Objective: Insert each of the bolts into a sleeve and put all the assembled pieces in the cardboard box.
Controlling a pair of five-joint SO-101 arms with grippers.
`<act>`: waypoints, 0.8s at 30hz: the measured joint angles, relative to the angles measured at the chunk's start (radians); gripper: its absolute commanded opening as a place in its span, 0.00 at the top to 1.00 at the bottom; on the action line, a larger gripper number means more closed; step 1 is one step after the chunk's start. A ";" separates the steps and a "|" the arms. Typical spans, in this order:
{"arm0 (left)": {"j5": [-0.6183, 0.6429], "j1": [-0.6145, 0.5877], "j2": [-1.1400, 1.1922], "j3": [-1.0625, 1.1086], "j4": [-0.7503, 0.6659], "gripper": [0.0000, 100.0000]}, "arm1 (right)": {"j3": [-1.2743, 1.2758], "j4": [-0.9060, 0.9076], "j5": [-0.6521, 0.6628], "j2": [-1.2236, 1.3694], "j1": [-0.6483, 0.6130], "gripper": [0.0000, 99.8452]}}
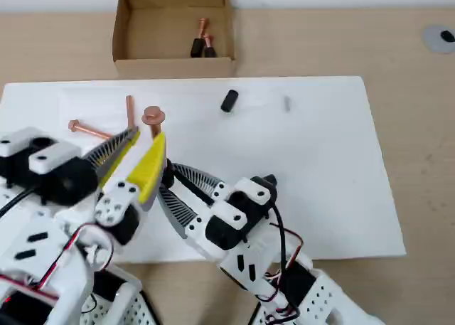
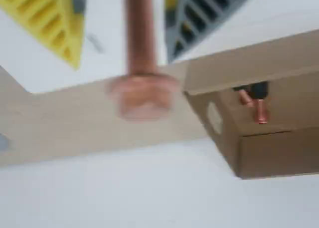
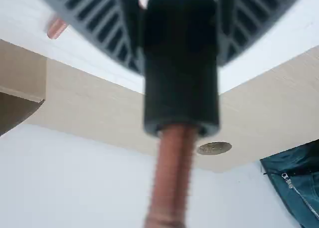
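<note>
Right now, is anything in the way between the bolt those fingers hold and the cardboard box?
Nothing visible. The held bolt faces bare white sheet up to the cardboard box. Two loose bolts lie to one side, a loose sleeve to the other; only the box's front wall must be cleared.

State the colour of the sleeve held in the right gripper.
Black; the sleeve shows best in the right wrist view.

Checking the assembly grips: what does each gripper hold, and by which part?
Left gripper: nothing, open around a copper bolt's shank. Right gripper: black sleeve, by its sides, with a copper shank protruding.
</note>
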 measured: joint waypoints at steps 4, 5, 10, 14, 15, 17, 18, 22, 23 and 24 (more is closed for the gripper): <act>0.003 -0.035 0.000 0.071 -0.061 0.88 | 0.000 0.000 0.000 0.000 0.000 0.99; 0.003 -0.037 0.000 0.080 -0.071 0.88 | 0.000 0.000 0.000 0.000 0.000 0.99; 0.003 -0.038 0.002 0.091 -0.084 0.88 | 0.000 0.000 0.000 0.000 0.000 0.99; 0.003 -0.038 0.000 0.091 -0.084 0.89 | 0.000 0.000 0.000 0.000 0.000 0.99; 0.003 -0.038 0.000 0.091 -0.084 0.92 | 0.000 0.000 0.000 0.000 0.000 0.99; 0.005 -0.038 0.000 0.091 -0.084 0.96 | 0.000 0.000 0.000 0.000 0.000 0.99; 0.005 -0.038 0.000 0.091 -0.084 0.97 | 0.000 0.000 0.000 0.000 -0.002 0.99; -0.034 -0.028 0.002 0.092 -0.084 0.99 | 0.000 0.000 0.000 0.000 -0.003 0.99; -0.037 -0.015 0.003 0.092 -0.084 0.99 | 0.000 0.000 0.002 0.000 -0.003 0.99; -0.043 -0.006 0.003 0.092 -0.084 0.99 | 0.000 0.000 0.002 0.000 -0.003 0.99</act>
